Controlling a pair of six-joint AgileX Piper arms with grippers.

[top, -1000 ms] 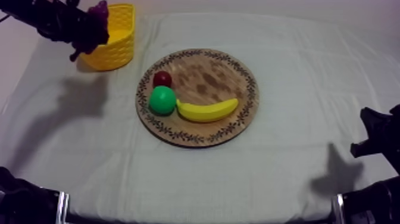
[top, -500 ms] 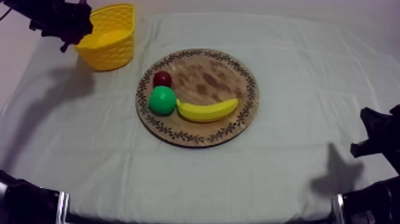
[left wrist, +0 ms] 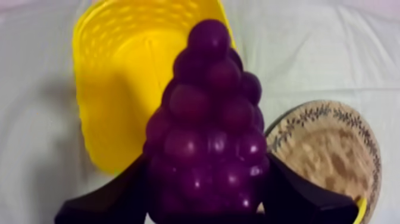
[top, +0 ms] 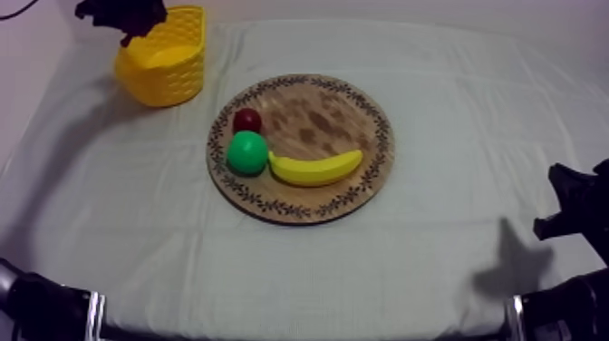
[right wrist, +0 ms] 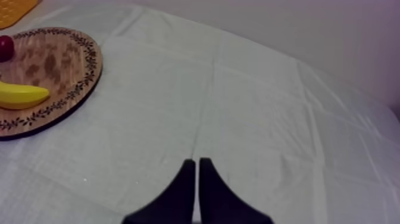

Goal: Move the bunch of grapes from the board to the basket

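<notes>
At far left, over the back corner of the desk (top: 453, 272), my left fingers (top: 127, 14) are clamped on either side of the bunch of grapes (left wrist: 208, 131), held in the air above the yellow basket (top: 168, 59), not yet inside it. Right of the basket, apart from it, lies the wooden board (top: 344, 109), bearing a small red fruit (top: 246, 119), a round green fruit (top: 246, 152) just beside it, and a banana (top: 315, 168) just beside the green fruit. At far right, my right fingers (right wrist: 189, 184) lie pressed together as a narrow wedge over bare cloth, holding nothing
</notes>
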